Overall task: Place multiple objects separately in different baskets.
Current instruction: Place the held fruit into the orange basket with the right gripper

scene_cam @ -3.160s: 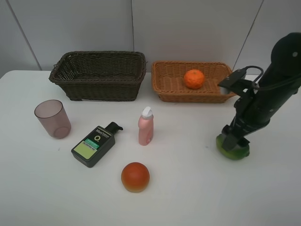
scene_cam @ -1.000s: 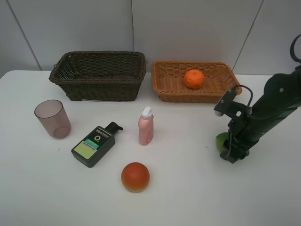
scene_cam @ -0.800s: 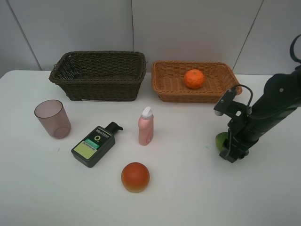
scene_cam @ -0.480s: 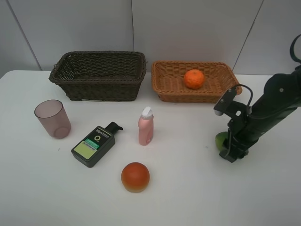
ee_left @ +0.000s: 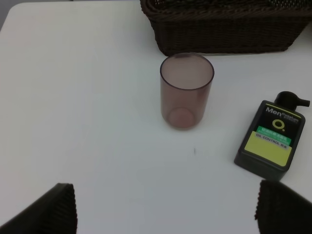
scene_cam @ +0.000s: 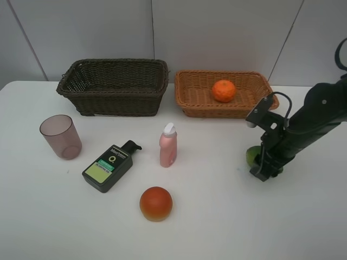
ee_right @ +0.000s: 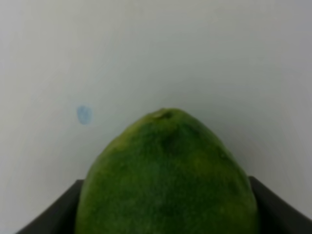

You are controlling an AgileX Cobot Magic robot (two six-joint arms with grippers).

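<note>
Right gripper (scene_cam: 262, 168) pinches green oval fruit (ee_right: 168, 175), a finger on each flank (lifted or not, I can't tell). My left gripper (ee_left: 165, 208) hangs spread wide over white table (ee_left: 73, 97).

Dark woven wicker basket (scene_cam: 114, 103); translucent plastic cup (scene_cam: 60, 136)

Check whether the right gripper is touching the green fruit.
Touching. The right wrist view shows the green fruit wedged between the right gripper's two dark fingers, its sides meeting both with no gap.
</note>
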